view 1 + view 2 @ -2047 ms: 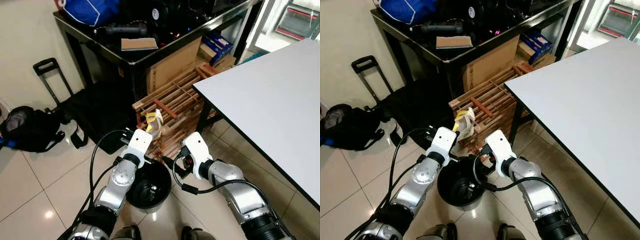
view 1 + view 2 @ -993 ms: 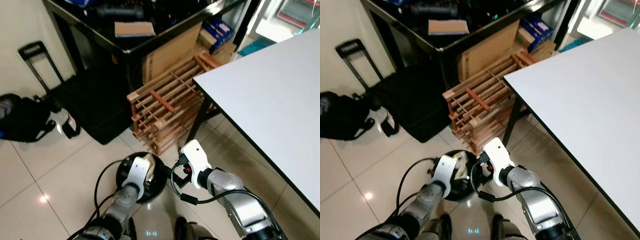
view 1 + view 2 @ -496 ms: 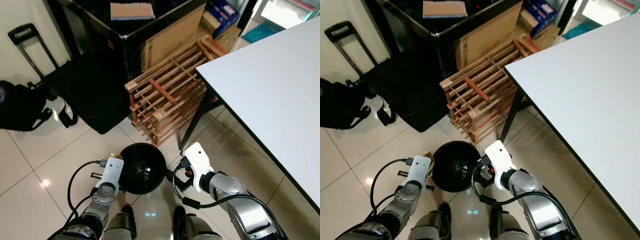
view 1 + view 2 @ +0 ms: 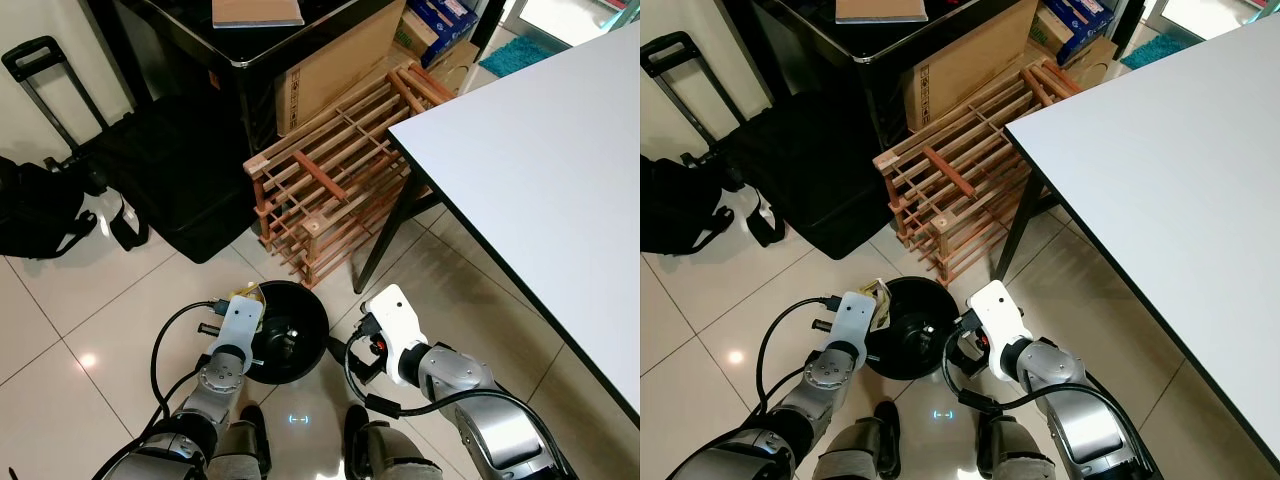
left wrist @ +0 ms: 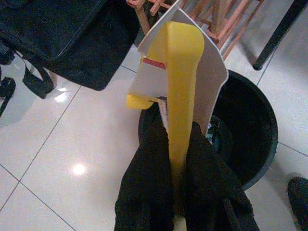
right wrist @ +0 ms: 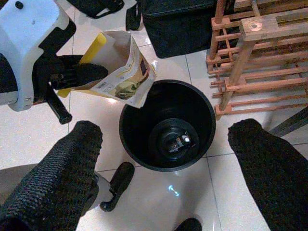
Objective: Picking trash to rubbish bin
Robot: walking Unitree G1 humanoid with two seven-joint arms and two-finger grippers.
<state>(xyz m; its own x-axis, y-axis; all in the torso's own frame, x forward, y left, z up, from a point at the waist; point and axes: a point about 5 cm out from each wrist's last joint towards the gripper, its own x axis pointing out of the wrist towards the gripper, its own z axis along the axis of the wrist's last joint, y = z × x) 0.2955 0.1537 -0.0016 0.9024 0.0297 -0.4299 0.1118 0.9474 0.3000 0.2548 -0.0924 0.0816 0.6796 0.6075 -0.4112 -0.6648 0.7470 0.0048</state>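
A black round rubbish bin [image 4: 288,345] stands on the tiled floor just in front of my feet. My left gripper [image 4: 240,300] is shut on a yellow and white empty snack packet [image 5: 175,72], holding it at the bin's left rim, partly over the opening. The packet [image 6: 120,70] also appears in the right wrist view, tilted towards the bin [image 6: 166,166]. My right gripper [image 6: 166,130] hangs open at the right side of the bin with nothing between its fingers [image 6: 269,168]. Some small dark rubbish lies at the bin's bottom.
A wooden slatted rack [image 4: 330,195] stands right behind the bin. A white table [image 4: 540,170] with a black leg [image 4: 385,240] is at the right. Further back are a black table [image 4: 250,50], a cardboard box [image 4: 335,70] and black bags [image 4: 150,185].
The left gripper with the packet has moved from higher up down to the bin's left rim. The camera has tilted down since two seconds ago. The right gripper has moved down a little.
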